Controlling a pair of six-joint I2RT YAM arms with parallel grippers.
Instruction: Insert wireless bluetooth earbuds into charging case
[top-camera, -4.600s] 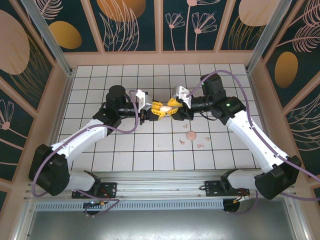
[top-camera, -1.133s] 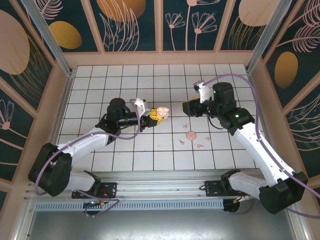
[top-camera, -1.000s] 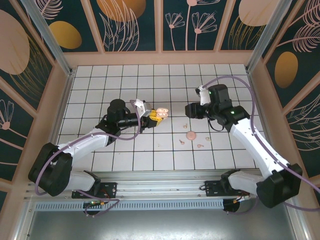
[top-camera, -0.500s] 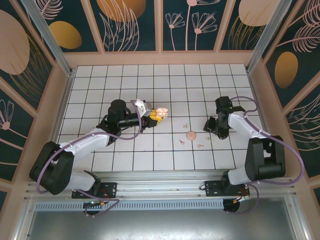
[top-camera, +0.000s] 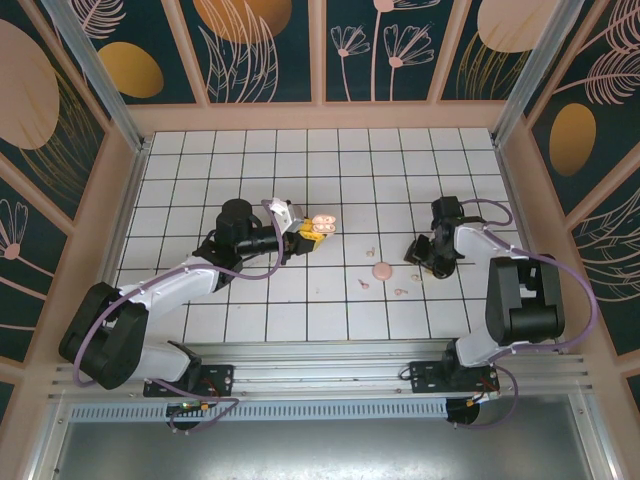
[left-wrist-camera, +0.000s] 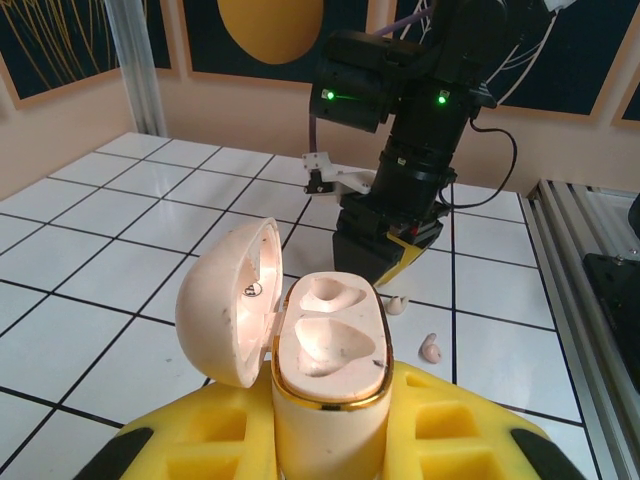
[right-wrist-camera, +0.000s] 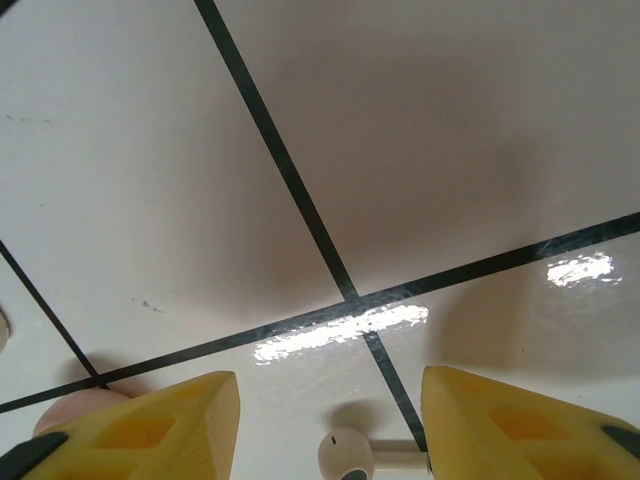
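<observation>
The pale pink charging case (left-wrist-camera: 328, 345) stands upright with its lid swung open to the left and both recesses bare. My left gripper (left-wrist-camera: 330, 425) is shut on its lower body; from above the case (top-camera: 322, 224) shows at the left gripper (top-camera: 308, 232). My right gripper (right-wrist-camera: 328, 388) hangs open just above the tiles, with a pale earbud (right-wrist-camera: 345, 456) lying between its yellow fingers, stem toward the right finger and untouched. From above, the right gripper (top-camera: 414, 256) is low at the right. More earbuds (left-wrist-camera: 431, 348) lie on the floor nearby.
A round pink disc (top-camera: 382, 270) lies on the tiles left of the right gripper, with small pale pieces (top-camera: 364, 283) around it. The right arm (top-camera: 455, 235) is folded tightly near the right wall. Wooden walls (top-camera: 320, 115) ring the tiled floor.
The right arm has swung from the middle of the floor out to the right and dropped low over the tiles. The left arm has come down a little with the case, which now stands open.
</observation>
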